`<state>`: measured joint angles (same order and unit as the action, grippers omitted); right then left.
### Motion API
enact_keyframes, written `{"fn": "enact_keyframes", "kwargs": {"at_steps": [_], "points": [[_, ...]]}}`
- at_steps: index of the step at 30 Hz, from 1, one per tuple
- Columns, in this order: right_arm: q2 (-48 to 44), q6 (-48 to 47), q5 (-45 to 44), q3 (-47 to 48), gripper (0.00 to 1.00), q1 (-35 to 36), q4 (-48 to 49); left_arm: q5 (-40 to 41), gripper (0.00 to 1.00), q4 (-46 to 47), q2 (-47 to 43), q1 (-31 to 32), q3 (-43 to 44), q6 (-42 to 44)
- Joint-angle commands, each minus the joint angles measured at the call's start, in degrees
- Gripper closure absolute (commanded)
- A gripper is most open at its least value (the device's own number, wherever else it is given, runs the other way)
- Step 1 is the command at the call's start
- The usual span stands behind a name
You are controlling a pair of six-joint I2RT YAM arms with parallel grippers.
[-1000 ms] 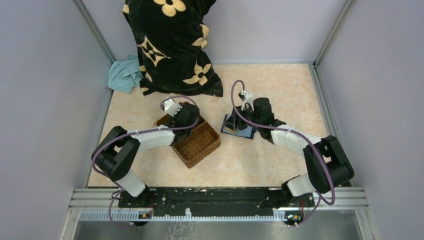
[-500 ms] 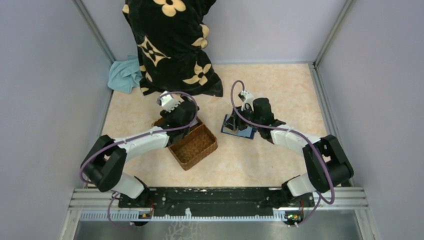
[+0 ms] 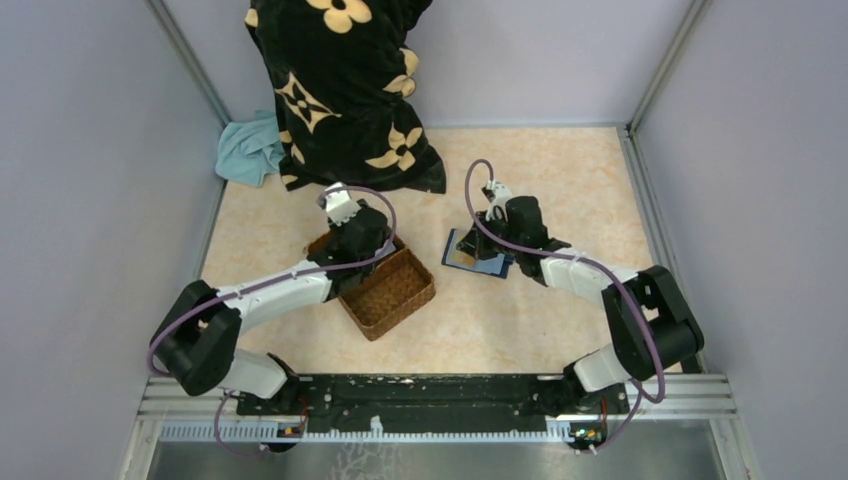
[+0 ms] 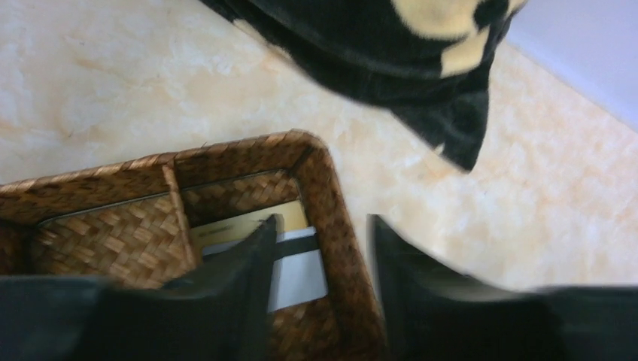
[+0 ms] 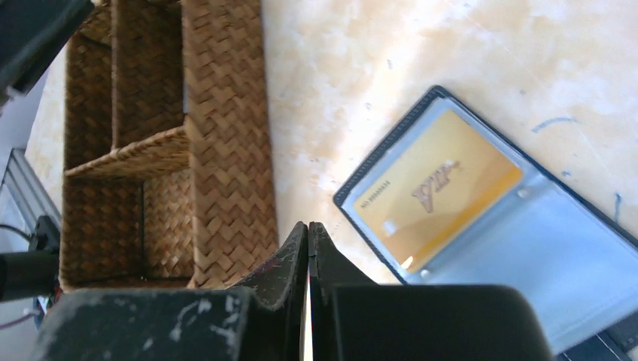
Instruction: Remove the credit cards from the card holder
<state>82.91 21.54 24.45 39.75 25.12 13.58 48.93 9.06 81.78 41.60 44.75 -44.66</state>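
The card holder (image 5: pixel 519 248) lies open on the table, pale blue inside with a navy edge, and shows in the top view as the card holder (image 3: pixel 476 257). A gold credit card (image 5: pixel 436 188) sits in its left pocket. My right gripper (image 5: pixel 308 227) is shut above the table at the holder's near corner, with nothing visible between its fingers. A second gold card (image 4: pixel 248 226) and a white card with a black stripe (image 4: pixel 301 274) lie in the wicker basket's end compartment. My left gripper (image 4: pixel 322 226) hangs open over them, straddling the basket wall and holding nothing.
The brown three-compartment wicker basket (image 3: pixel 395 290) stands left of the holder. A black blanket with cream flowers (image 3: pixel 345 90) is heaped at the back, its corner (image 4: pixel 451 128) close to the basket. A teal cloth (image 3: pixel 250 150) lies at the back left. Walls enclose the table.
The right gripper has gone from open to shut beside the holder. The left arm has risen a little over the basket's far end, and its jaws now stand wider than at first.
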Motion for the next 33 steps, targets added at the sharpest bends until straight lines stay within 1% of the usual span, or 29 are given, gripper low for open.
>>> {"fn": "enact_keyframes", "kwargs": {"at_steps": [1, 2, 3, 4, 6, 7, 8, 9, 11, 16, 19, 23, 25, 26, 27, 29, 30, 33], "points": [[0.9, 2.01, -4.23, 1.01, 1.0, -1.86, -0.64, -7.58, 0.74, 6.26, -3.81, 1.81, -5.05, 3.26], [1.12, 2.01, -5.14, 1.34, 1.0, -1.98, -1.46, -10.35, 0.94, 11.62, -4.67, 2.35, -7.2, 6.18], [1.44, 1.97, -5.42, 1.71, 1.0, -2.01, -2.15, -13.74, 0.99, 17.07, -5.26, 2.83, -9.07, 9.21], [1.72, 1.84, -5.27, 2.07, 1.0, -2.01, -2.39, -17.74, 1.0, 21.74, -5.4, 3.3, -10.32, 11.55], [2.1, 1.96, -3.88, 2.2, 1.0, -2.0, -1.96, -24.98, 1.0, 25.88, -4.73, 4.11, -10.28, 14.71], [2.27, 2.22, -3.08, 2.14, 1.0, -1.95, -1.52, -27.39, 0.98, 26.15, -3.86, 4.77, -9.65, 15.59], [2.56, 2.58, -2.82, 2.22, 1.0, -1.86, -1.54, -28.6, 0.95, 26.18, -2.99, 5.51, -9.2, 16.21], [3.14, 2.78, -3.31, 2.63, 1.0, -1.65, -2.42, -29.64, 0.91, 26.29, -1.93, 5.99, -9.08, 16.28], [4.62, 2.39, -4.05, 3.57, 1.0, -0.97, -4.51, -31.57, 0.87, 26.78, -0.45, 6.37, -9.7, 15.28], [3.95, 4.1, -4.37, 1.33, 1.0, -0.15, -2.76, -33.67, 0.84, 26.4, 0.7, 6.32, -12.57, 13.12], [3.28, 4.11, -4.83, 0.92, 1.0, -0.09, -2.92, -30.94, 0.83, 25.58, 0.42, 6.13, -14.67, 13.22], [3.33, 3.69, -4.96, 1.03, 1.0, -0.16, -3.23, -31.33, 0.79, 22.92, -2.09, 4.89, -16.91, 13.65], [3.83, 3.68, -4.95, 1.12, 1.0, -0.16, -3.03, -31.86, 0.74, 21.51, -3.1, 4.29, -17.56, 13.56], [4.24, 3.73, -4.75, 1.17, 1.0, -0.16, -2.77, -31.87, 0.68, 20.67, -3.44, 3.97, -17.91, 13.18], [4.57, 3.95, -4.37, 1.2, 1.0, -0.16, -2.54, -31.84, 0.61, 19.75, -3.77, 3.74, -18.14, 12.7], [5.11, 4.31, -3.71, 1.21, 1.0, -0.12, -1.84, -31.51, 0.5, 18.72, -4.3, 3.47, -19.05, 11.66], [5.3, 4.44, -3.47, 1.23, 1.0, -0.16, -1.55, -31.15, 0.46, 18.11, -4.56, 3.36, -19.42, 11.23], [6.05, 4.46, -3.12, 1.34, 1.0, -0.12, -1.19, -29.16, 0.38, 15.29, -4.98, 2.24, -19.61, 10.29]]}}
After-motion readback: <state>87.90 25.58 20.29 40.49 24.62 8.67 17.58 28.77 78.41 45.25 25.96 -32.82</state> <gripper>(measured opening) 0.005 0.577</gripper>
